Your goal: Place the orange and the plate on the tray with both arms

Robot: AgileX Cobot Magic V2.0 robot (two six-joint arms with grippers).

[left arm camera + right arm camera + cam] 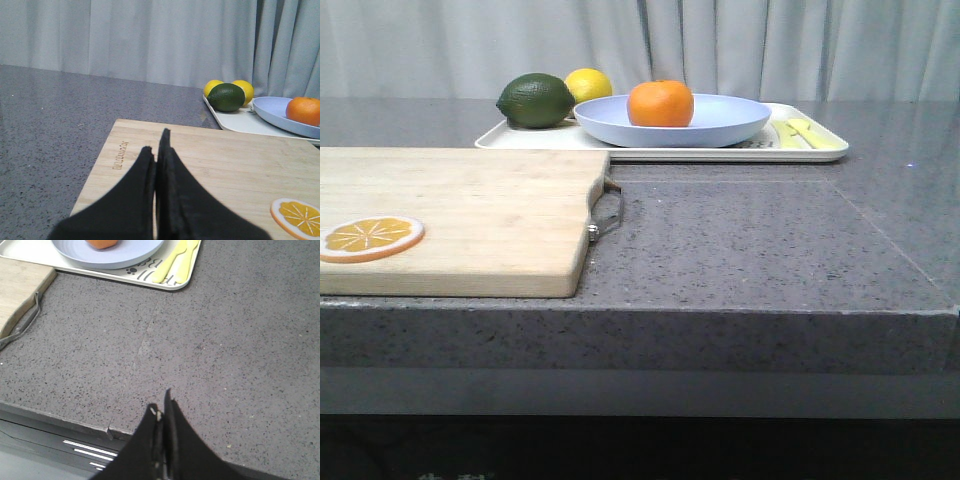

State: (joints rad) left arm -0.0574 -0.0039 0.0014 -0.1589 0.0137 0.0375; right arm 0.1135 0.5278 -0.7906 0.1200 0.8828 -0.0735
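Cream tray (650,152): one, lying at 12 o'clock on the grey stone counter (740,240); its long axis runs left to right across the front view, with the yellow-green mark (808,135) at the 3 o'clock end.
Plate (720,122): one, pale lavender-blue, resting flat on the tray, toward the 3 o'clock half.
Orange (661,103): one whole fruit, sitting in the plate, slightly toward 9 o'clock of its middle.
Lime (536,100): one, dark green, on the tray's 9 o'clock end, its long axis left to right.
Lemons (244,90): the left wrist view shows two behind the lime; the front view shows only one.
Cutting board (450,220): one, wooden, at 9 o'clock on the counter, metal handle (607,212) pointing to 3 o'clock.
Orange slice (370,237): one, flat on the board near its 6 o'clock edge.
Left gripper (159,155): fingers pressed together, holding nothing, poised low over the board and aimed toward the tray.
Right gripper (163,412): fingers together, nothing between them, above the counter's near edge at 5 o'clock, well apart from the tray.
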